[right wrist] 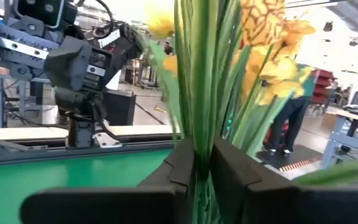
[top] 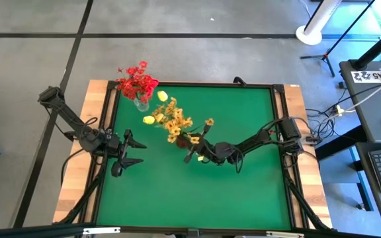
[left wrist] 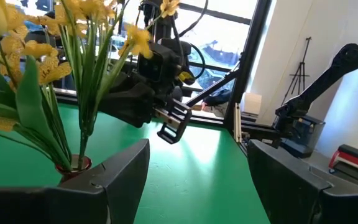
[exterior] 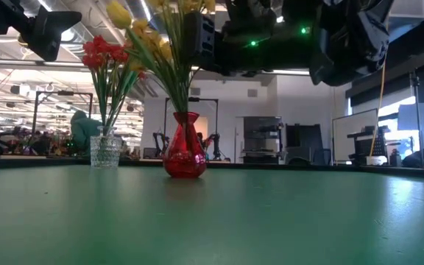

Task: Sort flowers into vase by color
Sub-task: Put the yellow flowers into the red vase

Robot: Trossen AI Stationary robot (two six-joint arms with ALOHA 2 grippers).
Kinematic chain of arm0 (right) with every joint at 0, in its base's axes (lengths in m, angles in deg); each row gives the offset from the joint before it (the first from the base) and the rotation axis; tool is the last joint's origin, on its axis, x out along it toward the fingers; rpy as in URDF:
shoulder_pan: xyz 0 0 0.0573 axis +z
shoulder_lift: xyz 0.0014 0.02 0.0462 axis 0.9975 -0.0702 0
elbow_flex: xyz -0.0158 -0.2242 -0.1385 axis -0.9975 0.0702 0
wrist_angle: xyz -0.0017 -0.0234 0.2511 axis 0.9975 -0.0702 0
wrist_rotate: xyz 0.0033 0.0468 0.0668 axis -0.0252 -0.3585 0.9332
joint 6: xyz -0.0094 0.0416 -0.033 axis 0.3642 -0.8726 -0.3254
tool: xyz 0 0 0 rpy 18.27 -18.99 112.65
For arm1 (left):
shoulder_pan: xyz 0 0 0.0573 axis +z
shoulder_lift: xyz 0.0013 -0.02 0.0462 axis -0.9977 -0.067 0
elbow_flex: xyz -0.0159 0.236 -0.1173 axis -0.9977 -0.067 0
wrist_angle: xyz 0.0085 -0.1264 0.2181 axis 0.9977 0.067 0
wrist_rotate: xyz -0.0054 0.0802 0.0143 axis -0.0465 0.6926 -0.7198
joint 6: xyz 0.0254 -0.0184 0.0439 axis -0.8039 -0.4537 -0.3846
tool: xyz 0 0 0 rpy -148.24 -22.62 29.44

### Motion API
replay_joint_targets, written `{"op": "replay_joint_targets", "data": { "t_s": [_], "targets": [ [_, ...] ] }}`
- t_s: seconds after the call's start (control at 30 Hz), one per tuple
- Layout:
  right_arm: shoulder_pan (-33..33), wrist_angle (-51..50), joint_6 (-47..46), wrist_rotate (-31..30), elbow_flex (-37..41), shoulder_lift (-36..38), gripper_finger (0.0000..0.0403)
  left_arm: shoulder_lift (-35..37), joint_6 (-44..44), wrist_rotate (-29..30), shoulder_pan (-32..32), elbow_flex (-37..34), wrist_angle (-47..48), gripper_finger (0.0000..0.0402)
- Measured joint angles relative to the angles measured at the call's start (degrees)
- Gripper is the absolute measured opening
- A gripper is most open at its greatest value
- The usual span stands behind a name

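Red flowers [top: 137, 80] stand in a clear glass vase [exterior: 105, 152] at the table's far left. A bunch of yellow flowers [top: 172, 122] stands with its stems in a red vase [exterior: 185, 156] near the table's middle. My right gripper [right wrist: 202, 163] reaches in from the right, level with the upper stems of this bunch, and is shut on green stems. My left gripper [top: 132, 152] hovers open to the left of the red vase, touching nothing. In the left wrist view, the red vase's rim [left wrist: 73, 165] shows just beyond the left-hand finger of my open left gripper. My right gripper pinches green stems [right wrist: 202, 140] of the yellow flowers between its two fingers [right wrist: 182, 165]. It comes in level from the table's right, with the fingers lying across the stems. The stems stand upright in the hold. One stem or several, I cannot tell; their lower ends are hidden.
The green mat [top: 197, 192] lies open toward the near edge and the right side. A dark raised frame [top: 280, 132] borders the mat. The two vases stand close together left of centre. The room beyond holds stands, desks and a person in the distance [exterior: 83, 132].
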Motion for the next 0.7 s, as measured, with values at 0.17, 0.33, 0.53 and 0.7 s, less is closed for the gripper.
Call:
{"op": "replay_joint_targets", "data": {
  "t_s": [0.17,0.33,0.53,0.7],
  "targets": [
    [0.0,-1.0,-0.1,-2.9,0.0,0.6,0.0091,0.0,0.0,0.0,0.0,0.0,0.0,0.0266],
    [0.1,-1.3,-0.1,-4.7,0.0,0.8,0.0143,0.0,0.0,0.0,0.0,0.0,0.2,0.0266],
    [2.0,-1.2,1.3,-8.5,0.0,1.1,0.019,0.0,0.2,0.0,0.0,0.0,0.4,0.0266],
    [5.3,-1.3,5.1,-12.6,0.0,3.5,0.0216,0.0,0.2,0.0,0.0,0.0,0.6,0.0266]
  ]
}}
